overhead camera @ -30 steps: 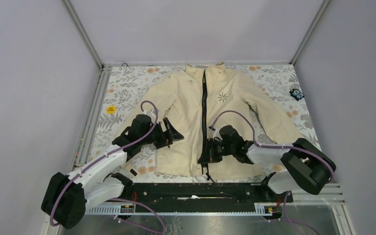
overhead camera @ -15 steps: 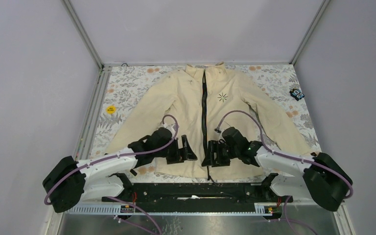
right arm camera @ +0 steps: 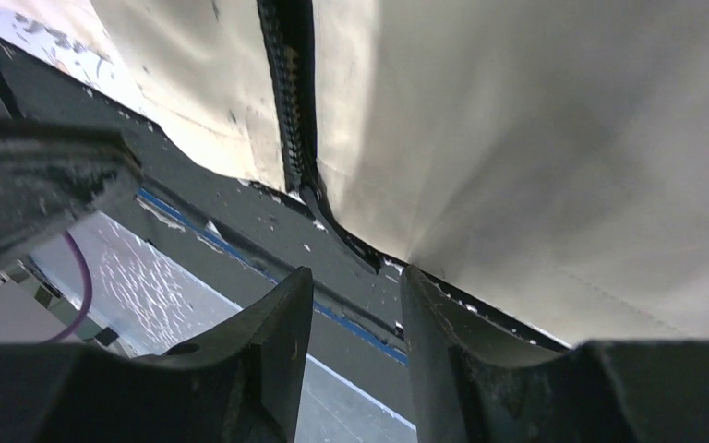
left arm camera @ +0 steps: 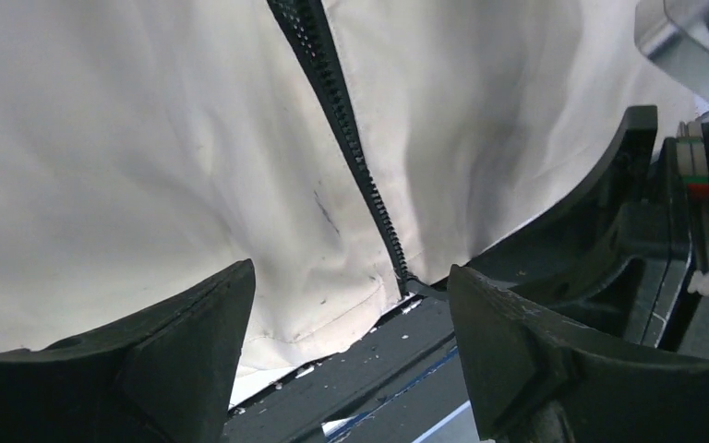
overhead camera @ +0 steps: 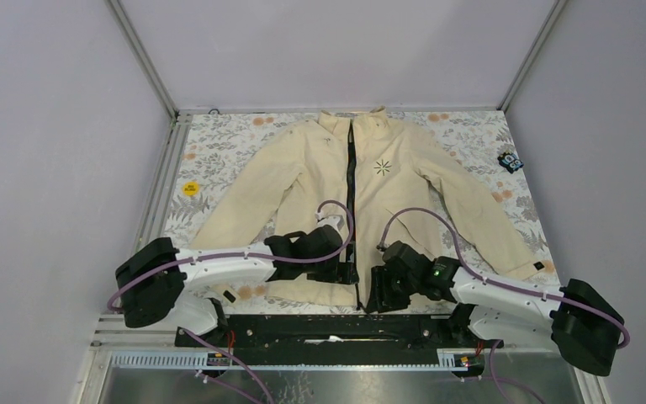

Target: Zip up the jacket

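Observation:
The cream jacket [overhead camera: 404, 177] lies flat on the table, collar far and front up. Its dark zipper [overhead camera: 351, 194] runs down the middle to the near hem. My left gripper [overhead camera: 342, 271] hovers over the hem just left of the zipper, jaws wide open and empty. In the left wrist view the zipper [left arm camera: 342, 120] ends at the hem between the fingers of the left gripper [left arm camera: 349, 277]. My right gripper [overhead camera: 381, 292] is at the hem just right of the zipper. In its wrist view the right gripper [right arm camera: 357, 274] has a narrow gap and holds nothing, below the zipper's bottom end [right arm camera: 318, 198].
A black rail [overhead camera: 328, 324] runs along the table's near edge right under the hem. The floral cloth [overhead camera: 219, 151] covers the table. A yellow sticker [overhead camera: 189, 188] lies at the left and a small dark object [overhead camera: 511, 160] at the far right. Metal frame posts stand at the back corners.
Both grippers have moved toward the near hem. The left gripper swept right from the left panel to the zipper's bottom; the right gripper dropped toward the near edge.

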Controlling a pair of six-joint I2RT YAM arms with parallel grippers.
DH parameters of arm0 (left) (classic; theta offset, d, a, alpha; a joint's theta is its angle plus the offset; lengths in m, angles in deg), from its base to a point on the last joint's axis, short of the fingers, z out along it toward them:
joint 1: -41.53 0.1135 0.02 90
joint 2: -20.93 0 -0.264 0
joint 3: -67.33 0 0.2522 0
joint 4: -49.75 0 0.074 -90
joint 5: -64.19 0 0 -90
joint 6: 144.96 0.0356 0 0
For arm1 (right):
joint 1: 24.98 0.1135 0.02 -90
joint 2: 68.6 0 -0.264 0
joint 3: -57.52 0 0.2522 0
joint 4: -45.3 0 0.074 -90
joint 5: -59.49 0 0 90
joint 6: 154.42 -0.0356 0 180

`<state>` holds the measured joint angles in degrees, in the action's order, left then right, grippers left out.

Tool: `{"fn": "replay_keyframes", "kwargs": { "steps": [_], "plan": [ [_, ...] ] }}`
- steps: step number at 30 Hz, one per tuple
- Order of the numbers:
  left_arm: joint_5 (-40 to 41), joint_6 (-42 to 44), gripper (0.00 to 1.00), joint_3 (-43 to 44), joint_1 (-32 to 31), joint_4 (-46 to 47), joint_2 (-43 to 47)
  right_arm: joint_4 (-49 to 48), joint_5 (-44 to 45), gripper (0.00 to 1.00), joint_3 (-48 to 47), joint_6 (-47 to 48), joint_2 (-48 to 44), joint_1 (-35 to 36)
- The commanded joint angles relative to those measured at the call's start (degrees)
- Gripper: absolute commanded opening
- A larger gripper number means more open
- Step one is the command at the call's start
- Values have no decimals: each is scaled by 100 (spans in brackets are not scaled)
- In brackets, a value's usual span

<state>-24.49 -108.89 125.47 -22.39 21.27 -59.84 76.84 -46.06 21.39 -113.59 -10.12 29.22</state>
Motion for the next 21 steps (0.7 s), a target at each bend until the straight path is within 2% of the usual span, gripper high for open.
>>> {"fn": "replay_keyframes", "kwargs": {
  "steps": [1,5,8,11,14,17,21],
  "plan": [
    [120,382,81,365,19,205,-58,319,261,45,46,-194,-275,223],
    [35,618,72,759,41,323,-463,611,967,44,92,-312,-601,223],
    [335,488,67,861,207,388,-474,786,2015,47,-398,-95,-408,225],
    [582,166,68,570,496,586,-49,784,2969,63,-974,-2,279,183],
    [614,44,76,242,772,690,536,744,3100,69,-1549,-50,1232,39],
    [1043,96,87,104,866,179,1091,813,3116,70,-2205,-75,2181,-64],
    [1247,58,92,-256,990,-98,1702,1431,3559,71,-3056,-285,3264,-65]
  ]
}}
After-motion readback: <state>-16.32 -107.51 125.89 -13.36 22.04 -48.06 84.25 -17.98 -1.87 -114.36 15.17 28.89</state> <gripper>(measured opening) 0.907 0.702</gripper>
